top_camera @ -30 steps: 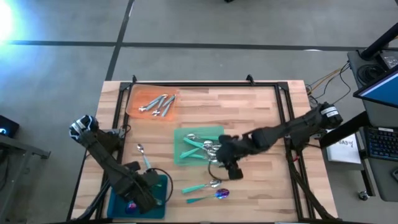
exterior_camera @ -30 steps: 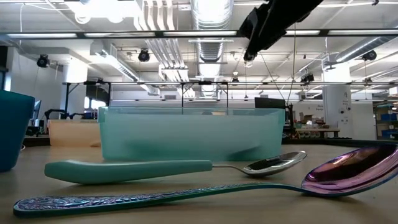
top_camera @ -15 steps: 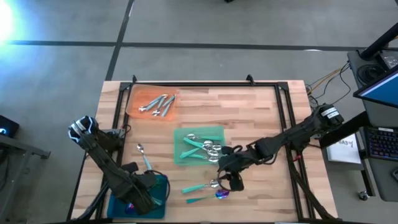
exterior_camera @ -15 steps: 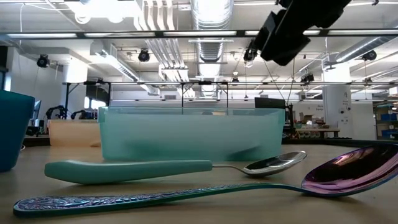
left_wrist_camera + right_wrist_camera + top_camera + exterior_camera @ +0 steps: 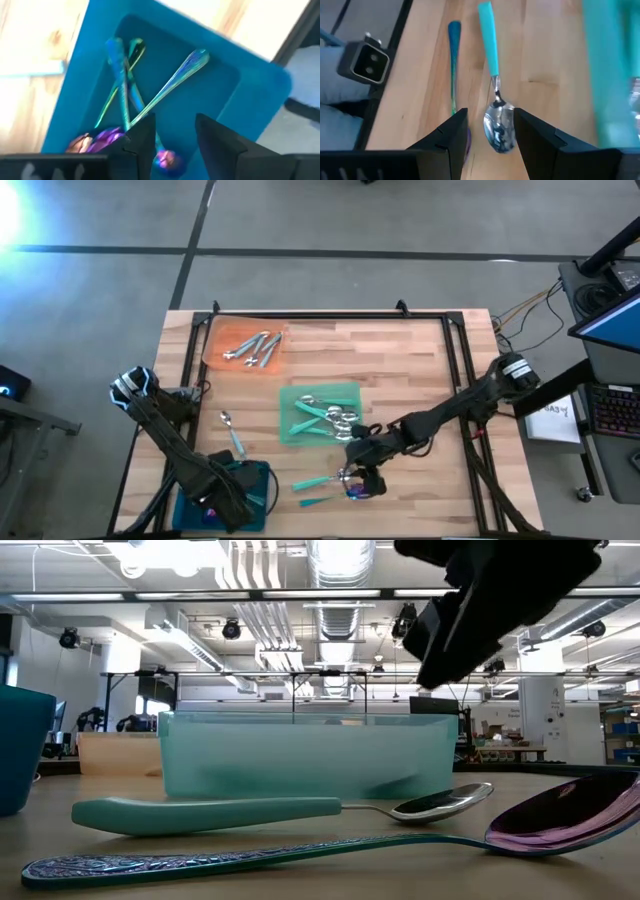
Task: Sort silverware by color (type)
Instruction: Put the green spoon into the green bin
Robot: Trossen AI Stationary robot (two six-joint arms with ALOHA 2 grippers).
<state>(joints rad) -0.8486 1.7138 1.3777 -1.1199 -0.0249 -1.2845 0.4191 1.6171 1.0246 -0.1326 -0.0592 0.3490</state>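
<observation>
My right gripper (image 5: 360, 478) hangs open above two spoons near the table's front edge. One is silver-headed with a teal handle (image 5: 492, 75); its bowl (image 5: 499, 127) shows between the fingers, untouched. The other is purple-headed (image 5: 560, 815), its handle (image 5: 454, 65) beside the first spoon. My left gripper (image 5: 172, 142) stands open over the teal tray (image 5: 235, 95) at the front left, where several iridescent spoons (image 5: 165, 95) lie crossed. All-silver pieces (image 5: 252, 346) lie in the orange bin. Teal-handled silver spoons (image 5: 322, 415) lie in the green bin.
One small spoon lies loose on the wood left of the green bin (image 5: 295, 395). A black frame rail (image 5: 455, 360) runs along the table's sides and far edge. Bare wood lies at the right of the table. A camera block (image 5: 364, 62) sits at the front edge.
My right gripper has moved from the green bin toward the table's near edge and down, and now hangs over the two loose spoons. The spoons have not moved.
</observation>
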